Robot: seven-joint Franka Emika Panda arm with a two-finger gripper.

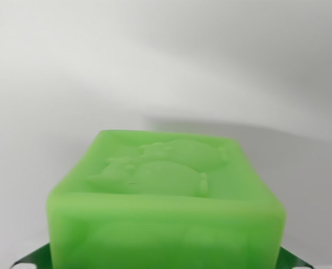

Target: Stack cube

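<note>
A translucent green cube [166, 196] fills the lower middle of the wrist view, very close to the camera. Its top face carries a raised moulded figure. Two small dark green-tinted fingertips [30, 259] show at the bottom corners, pressed against the cube's left and right sides. My gripper [161, 262] is shut on the cube, whose body hides most of the fingers. No second cube is in view.
A plain white surface [154, 67] stretches behind the cube. A soft grey shadow [277, 134] lies on it behind the cube, to the wrist view's right.
</note>
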